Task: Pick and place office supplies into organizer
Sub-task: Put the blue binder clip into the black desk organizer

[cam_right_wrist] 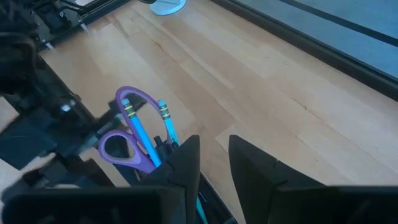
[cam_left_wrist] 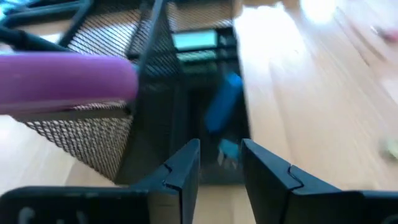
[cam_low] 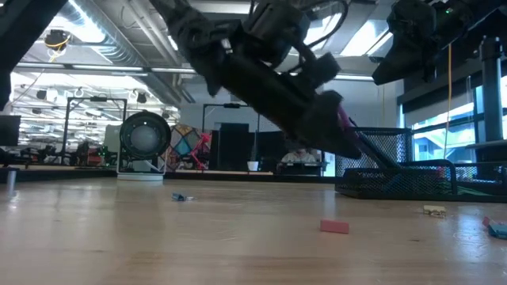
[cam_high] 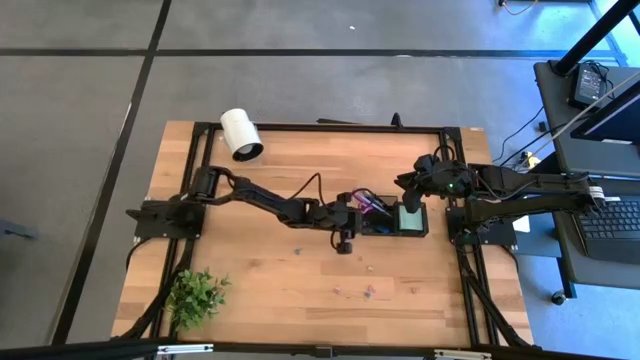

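Fingers point(cam_left_wrist: 183, 165) of left gripper point(cam_left_wrist: 221, 146) apart, empty, just above organizer point(cam_left_wrist: 155, 68); blue piece point(cam_left_wrist: 222, 106) lying in its low tray, purple scissors point(cam_left_wrist: 62, 81) in the mesh part. Right gripper point(cam_right_wrist: 214, 146) parted, empty, over the other end. Probably light, stiff, tiny: pink block point(cam_low: 333, 226) loose on table point(cam_low: 119, 245), best pinched low across its sides. Plain only from the low view; blue pencils point(cam_right_wrist: 140, 134) only from the right wrist.

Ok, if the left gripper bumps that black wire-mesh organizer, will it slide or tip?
Probably slides: the organizer is open mesh, likely light, on a smooth wooden table. Purple-handled scissors and blue pencils stand in its taller part, so it may tip. The left gripper hangs open beside it.
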`<state>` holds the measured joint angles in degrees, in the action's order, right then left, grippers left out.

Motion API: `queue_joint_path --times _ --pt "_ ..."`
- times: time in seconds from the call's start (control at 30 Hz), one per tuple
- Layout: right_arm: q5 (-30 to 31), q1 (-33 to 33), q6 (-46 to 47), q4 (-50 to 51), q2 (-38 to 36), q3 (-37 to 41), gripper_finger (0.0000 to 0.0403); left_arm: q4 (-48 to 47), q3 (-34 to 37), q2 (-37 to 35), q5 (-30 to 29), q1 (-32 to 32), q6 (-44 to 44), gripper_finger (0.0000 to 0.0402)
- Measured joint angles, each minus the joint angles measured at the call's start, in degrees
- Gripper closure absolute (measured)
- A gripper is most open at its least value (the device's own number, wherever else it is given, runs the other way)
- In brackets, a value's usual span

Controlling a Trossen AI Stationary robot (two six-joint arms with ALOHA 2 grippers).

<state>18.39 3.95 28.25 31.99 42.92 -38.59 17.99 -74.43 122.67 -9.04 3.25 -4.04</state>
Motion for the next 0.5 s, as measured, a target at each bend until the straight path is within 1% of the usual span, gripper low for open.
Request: queue_joint_path --times 0.13,0.2,0.27,0.37,0.5 --pt "0.0 0.0 -0.3 0.0 0.0 0.0 0.0313 -12.1 0.0 -4.6 3.6 0.4 -3.6 0.029" --pt "0.0 0.0 -0.3 0.1 0.0 0.0 0.0313 -18.9 0.0 -7.1 4.2 0.8 -3.2 0.029" --pt "0.0 0.0 -0.4 0.2 0.0 0.0 0.0313 -26.6 0.0 -9.7 4.5 1.0 1.7 0.029" --pt "0.0 0.0 -0.5 0.2 0.0 0.0 0.0313 -37.1 0.0 -13.2 5.0 1.4 11.8 0.029" --pt "0.0 0.0 -2.1 0.2 0.0 0.0 0.0313 -49.2 0.0 -15.8 8.8 2.5 23.6 0.0281"
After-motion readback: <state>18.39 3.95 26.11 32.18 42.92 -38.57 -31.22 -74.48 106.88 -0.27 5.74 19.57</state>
